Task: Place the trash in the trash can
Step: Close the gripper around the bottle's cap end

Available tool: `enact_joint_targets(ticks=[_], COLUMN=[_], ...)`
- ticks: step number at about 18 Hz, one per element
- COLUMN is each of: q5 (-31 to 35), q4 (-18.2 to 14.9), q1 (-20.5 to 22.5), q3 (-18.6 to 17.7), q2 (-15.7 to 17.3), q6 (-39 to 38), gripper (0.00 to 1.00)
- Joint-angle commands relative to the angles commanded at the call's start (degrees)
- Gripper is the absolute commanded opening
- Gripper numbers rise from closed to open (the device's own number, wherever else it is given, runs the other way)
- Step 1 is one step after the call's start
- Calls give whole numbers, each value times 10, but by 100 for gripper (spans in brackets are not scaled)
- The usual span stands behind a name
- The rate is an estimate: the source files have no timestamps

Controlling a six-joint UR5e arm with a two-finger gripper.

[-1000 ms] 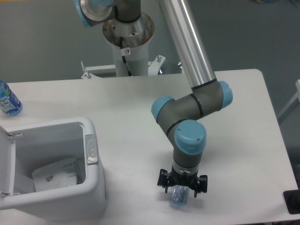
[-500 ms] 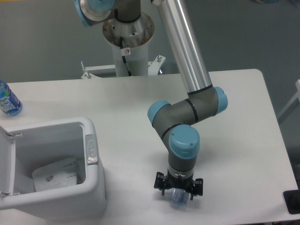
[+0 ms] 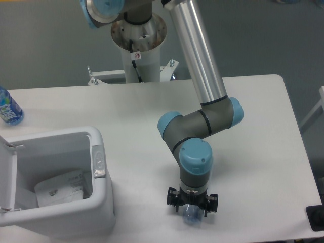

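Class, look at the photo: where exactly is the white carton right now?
The white carton lies inside the open trash can at the table's near left corner, far left of the claw.
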Motion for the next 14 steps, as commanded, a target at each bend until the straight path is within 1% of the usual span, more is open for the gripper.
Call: enact_joint_targets(ticks=[2,7,9,12,14], q5=[10,11,11,11,10], q4=[0,1,1,1,0], q1=[-1,-1,-1,-1,-1], q3=[0,-2,-2,-2,-1], q2=[1,5,7,11,21], q6=[0,1,1,0,0], gripper=[64,63,59,59,59])
